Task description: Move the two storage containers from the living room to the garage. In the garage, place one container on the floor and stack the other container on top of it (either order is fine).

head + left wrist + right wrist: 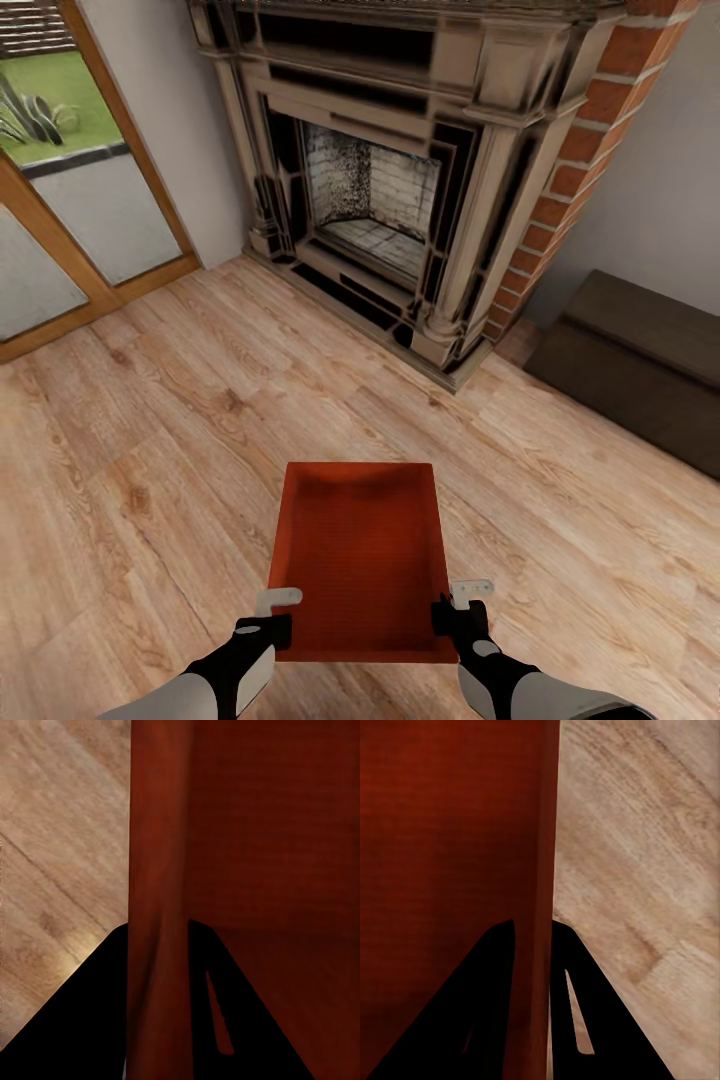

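Low in the frame, left gripper and right gripper each clamp a side wall of one orange-red rectangular plastic bin over light wood-plank floor

Open wood floor all round my load, hard obstacles ahead and to the right

I see bare light wood floor to the left, right and front of the storage container I'm carrying, so either arm has room to swing outward; ahead, the fireplace with its brick side blocks the way, a low dark cabinet closes off the far right, and the wood-framed glass door bounds the far left. Each container side wall sits between the fingers of my left gripper and right gripper, leaving no gap there
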### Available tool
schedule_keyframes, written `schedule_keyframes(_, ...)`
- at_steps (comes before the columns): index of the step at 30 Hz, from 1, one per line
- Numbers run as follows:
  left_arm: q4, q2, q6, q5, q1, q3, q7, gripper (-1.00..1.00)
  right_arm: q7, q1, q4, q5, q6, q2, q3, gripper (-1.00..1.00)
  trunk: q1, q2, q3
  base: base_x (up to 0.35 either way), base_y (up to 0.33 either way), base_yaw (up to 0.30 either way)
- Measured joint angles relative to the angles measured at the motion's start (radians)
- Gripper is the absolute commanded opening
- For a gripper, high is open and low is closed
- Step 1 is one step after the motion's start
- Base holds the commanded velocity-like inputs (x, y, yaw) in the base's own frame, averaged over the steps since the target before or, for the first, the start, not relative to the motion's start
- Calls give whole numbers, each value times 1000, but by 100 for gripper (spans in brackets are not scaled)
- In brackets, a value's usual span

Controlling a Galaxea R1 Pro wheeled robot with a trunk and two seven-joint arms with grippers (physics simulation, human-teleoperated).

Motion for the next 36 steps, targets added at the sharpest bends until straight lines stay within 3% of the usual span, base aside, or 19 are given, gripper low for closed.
schedule_keyframes(36,0,1,0,6,0,-5,-1,-100,2,0,0,-6,-1,0,5,-100,-138,252,113,0,0,0)
